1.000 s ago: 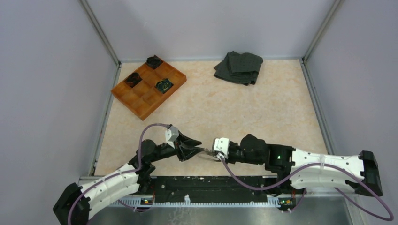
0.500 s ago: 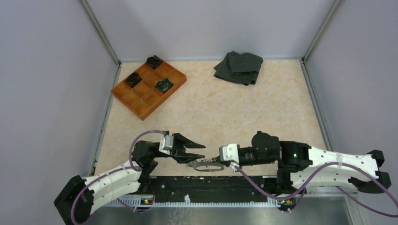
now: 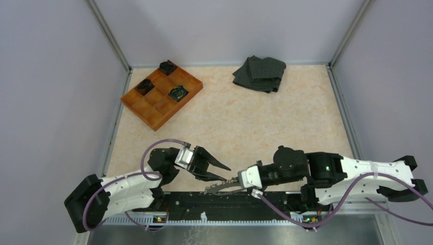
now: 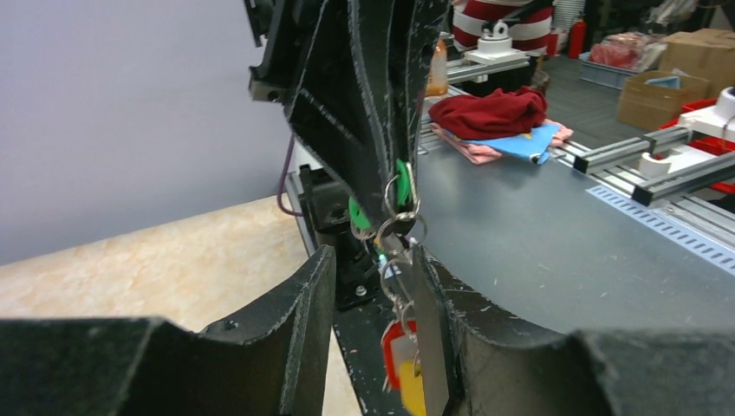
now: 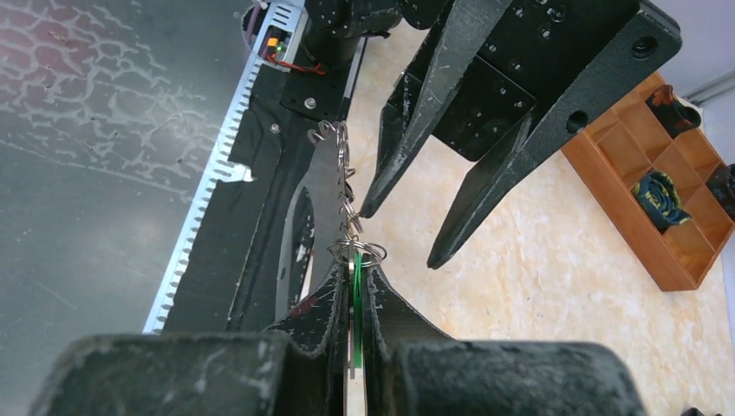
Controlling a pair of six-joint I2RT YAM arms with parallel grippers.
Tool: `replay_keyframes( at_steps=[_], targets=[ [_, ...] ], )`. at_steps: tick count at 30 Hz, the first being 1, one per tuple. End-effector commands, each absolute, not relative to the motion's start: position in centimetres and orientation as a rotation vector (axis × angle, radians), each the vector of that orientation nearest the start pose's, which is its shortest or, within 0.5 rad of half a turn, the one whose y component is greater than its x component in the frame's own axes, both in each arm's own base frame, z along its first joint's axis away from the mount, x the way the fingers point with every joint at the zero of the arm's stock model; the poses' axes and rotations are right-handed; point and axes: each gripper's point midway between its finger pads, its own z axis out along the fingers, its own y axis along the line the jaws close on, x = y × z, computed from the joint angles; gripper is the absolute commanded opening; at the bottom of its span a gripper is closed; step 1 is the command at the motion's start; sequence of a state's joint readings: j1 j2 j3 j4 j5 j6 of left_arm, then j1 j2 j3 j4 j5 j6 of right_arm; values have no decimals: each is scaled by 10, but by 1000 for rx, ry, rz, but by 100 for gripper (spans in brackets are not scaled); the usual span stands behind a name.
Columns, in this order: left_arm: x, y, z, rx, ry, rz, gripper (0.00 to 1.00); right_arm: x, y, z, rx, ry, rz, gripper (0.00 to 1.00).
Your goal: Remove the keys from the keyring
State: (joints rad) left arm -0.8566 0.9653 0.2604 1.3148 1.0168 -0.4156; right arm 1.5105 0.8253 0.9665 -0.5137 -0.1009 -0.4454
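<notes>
Step in hand: judged as the set-up for the first pull, with the bunch held up by one arm and the other arm placed to take a key; nothing off the ring yet.
Right end effector: clamped flat on a thin green tab, no gap showing between the fingers.
Keyring: just past the right fingertips, threaded with the green tab, lifted clear of the surface and over the black base rail at the near edge.
Keys: hanging from the keyring on a short chain of small rings, with a red tag among them; all attached.
Left end effector: jaws partly apart, gripping nothing; astride the hanging bunch in the left wrist view, with flat grey metal close along one finger, contact uncertain.
Next move, as a judgement: close the left side on the flat blade of a single key, not on the red tag or the chain, then work that key round the coil to the ring's split end.
What that calls for: a firm hold on the right and a fine line-up on the left, because the bunch hangs loose and edge-on.
Risk: pinching several pieces at once, or dragging the green tab out of the right-hand grip.
</notes>
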Motion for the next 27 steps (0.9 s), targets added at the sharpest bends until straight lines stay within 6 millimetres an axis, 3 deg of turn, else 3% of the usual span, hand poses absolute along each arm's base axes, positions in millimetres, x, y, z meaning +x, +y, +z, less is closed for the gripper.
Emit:
replay_keyframes(
  at_steps=[1, 10, 27],
  targets=[
    [22, -286, 297, 1297, 548, -1553, 44, 15, 297, 308, -1685, 984, 786, 0],
    [16, -299, 288, 1339, 556, -1593, 44, 12, 298, 314, -1706, 966, 769, 0],
    [10, -303, 288, 1366, 525, -1641, 44, 12, 298, 316, -1709, 972, 741, 0]
  ],
)
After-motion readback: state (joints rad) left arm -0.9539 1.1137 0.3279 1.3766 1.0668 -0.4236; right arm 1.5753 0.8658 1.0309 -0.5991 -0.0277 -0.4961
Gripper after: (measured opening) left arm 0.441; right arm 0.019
